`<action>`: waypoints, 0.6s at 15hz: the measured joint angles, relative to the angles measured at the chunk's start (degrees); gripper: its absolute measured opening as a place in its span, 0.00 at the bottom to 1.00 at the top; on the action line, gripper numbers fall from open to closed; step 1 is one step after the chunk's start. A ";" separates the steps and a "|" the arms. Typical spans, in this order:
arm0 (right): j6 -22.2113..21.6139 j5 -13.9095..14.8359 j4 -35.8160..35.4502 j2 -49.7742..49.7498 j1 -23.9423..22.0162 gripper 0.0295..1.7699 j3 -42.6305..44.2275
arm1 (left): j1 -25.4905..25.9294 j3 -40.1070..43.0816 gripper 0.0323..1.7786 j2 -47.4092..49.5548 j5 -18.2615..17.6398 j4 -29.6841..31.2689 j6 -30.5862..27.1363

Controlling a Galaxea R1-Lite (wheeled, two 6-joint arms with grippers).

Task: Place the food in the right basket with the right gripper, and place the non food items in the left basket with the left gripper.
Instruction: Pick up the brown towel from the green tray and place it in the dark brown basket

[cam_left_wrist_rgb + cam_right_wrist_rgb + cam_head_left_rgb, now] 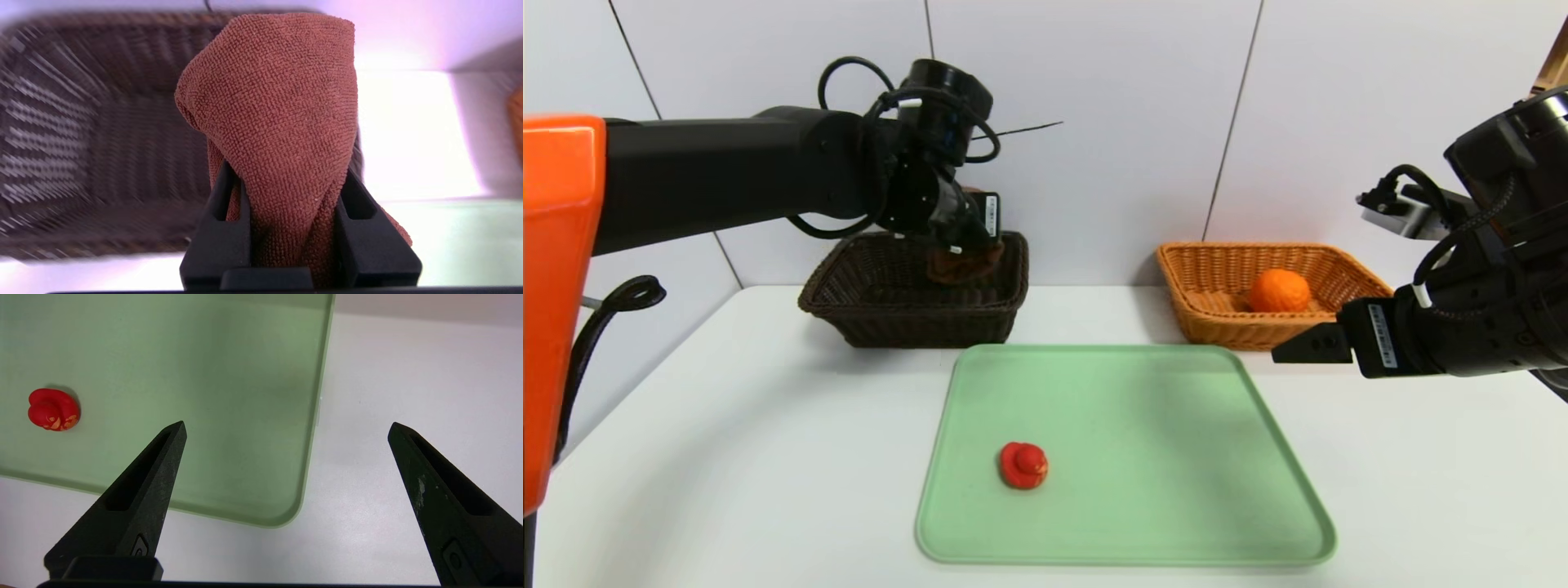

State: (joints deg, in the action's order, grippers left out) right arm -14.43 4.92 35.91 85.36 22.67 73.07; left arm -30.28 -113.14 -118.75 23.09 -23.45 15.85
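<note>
My left gripper [960, 245] hangs over the dark brown left basket [866, 314], shut on the brown towel [273, 118], which bulges out past the jaws. The towel [968, 263] sits just above the basket's right part. The round orange fruit [1279, 291] lies inside the orange-tan right basket [1347, 273]. My right gripper [286, 426] stands open and empty above the table by the tray's right edge, in front of that basket. The small red toy [1023, 465] rests on the green tray [1176, 457], also seen as the red toy [53, 409] in the right wrist view.
The green tray [245, 375] lies in the middle of the white table [686, 457]. Both baskets stand against the white back wall. The left arm's orange shell [560, 310] fills the near left side.
</note>
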 joint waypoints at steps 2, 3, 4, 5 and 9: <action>0.00 0.04 0.00 0.00 0.00 0.96 -0.41 | 3.13 0.00 0.27 0.01 -1.56 1.85 -5.02; 0.00 0.04 -0.04 0.00 0.00 0.96 -0.67 | 4.66 0.00 0.27 0.01 -3.06 2.46 -7.50; 0.02 0.04 -0.04 0.00 0.00 0.96 -0.80 | 6.08 0.00 0.27 0.01 -5.18 2.77 -10.05; 0.02 0.04 -0.04 -0.02 0.00 0.96 -1.05 | 7.63 0.00 0.27 0.01 -8.16 2.97 -13.31; 0.05 0.06 -0.11 -0.02 0.00 0.96 -1.52 | 12.24 0.02 0.27 0.04 -18.82 2.95 -28.11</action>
State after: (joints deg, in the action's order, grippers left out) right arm -14.38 4.99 35.80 85.33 22.67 71.55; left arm -18.04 -113.12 -118.71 4.27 -20.50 -12.26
